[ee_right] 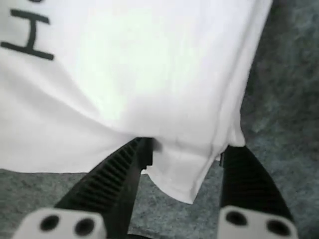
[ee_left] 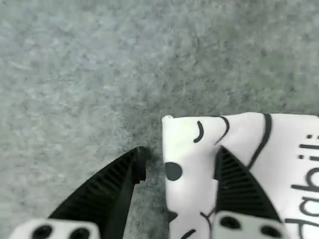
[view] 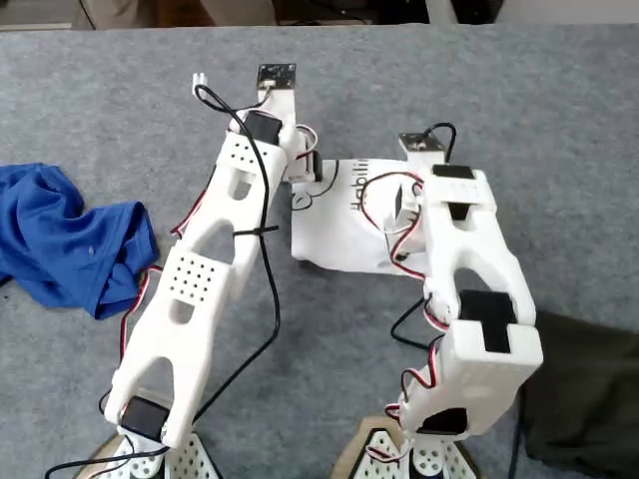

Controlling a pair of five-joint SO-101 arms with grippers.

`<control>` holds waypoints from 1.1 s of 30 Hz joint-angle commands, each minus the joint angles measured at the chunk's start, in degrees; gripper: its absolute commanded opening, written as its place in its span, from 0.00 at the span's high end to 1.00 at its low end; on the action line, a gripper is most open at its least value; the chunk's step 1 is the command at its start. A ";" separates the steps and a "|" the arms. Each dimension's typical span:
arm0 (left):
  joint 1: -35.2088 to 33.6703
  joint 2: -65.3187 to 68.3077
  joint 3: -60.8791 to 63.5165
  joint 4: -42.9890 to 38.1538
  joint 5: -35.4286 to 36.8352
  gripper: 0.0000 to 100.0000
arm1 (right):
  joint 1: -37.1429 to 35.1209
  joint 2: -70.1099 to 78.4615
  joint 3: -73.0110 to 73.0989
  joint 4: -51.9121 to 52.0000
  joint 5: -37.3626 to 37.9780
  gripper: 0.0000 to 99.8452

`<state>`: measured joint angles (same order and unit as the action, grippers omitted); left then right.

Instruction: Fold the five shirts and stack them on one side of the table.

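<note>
I'm seeing the white printed shirt (view: pixel 339 232) lying mid-table on the gray table (view: pixel 499 90), bunched into a rough rectangle between the 2 arms. I'm reading the left gripper (ee_left: pixel 180 154) as released: jaws spread across the shirt's corner, 1 finger (ee_left: pixel 114 189) over bare table, the other over the fabric. I'm reading the right gripper (ee_right: pixel 189 149) as released too, jaws straddling another corner of the same shirt. A crumpled blue shirt (view: pixel 70 235) is lying on the left arm's side, and a dark shirt (view: pixel 589 389) is sitting beside the right arm's base.
</note>
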<state>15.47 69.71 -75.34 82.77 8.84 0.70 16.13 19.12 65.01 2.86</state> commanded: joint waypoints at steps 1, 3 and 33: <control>1.14 0.31 -3.08 -0.79 0.18 0.84 | 1.19 1.01 -1.10 0.53 -0.35 0.78; 1.85 0.75 -3.16 -0.79 0.18 0.87 | 1.19 1.01 -1.01 0.62 -0.26 0.81; 14.42 -15.43 -13.80 9.76 8.62 0.98 | 19.82 -30.90 0.57 12.48 9.85 1.00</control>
<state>27.96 60.31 -85.71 92.35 14.73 16.88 -7.60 19.47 75.91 11.03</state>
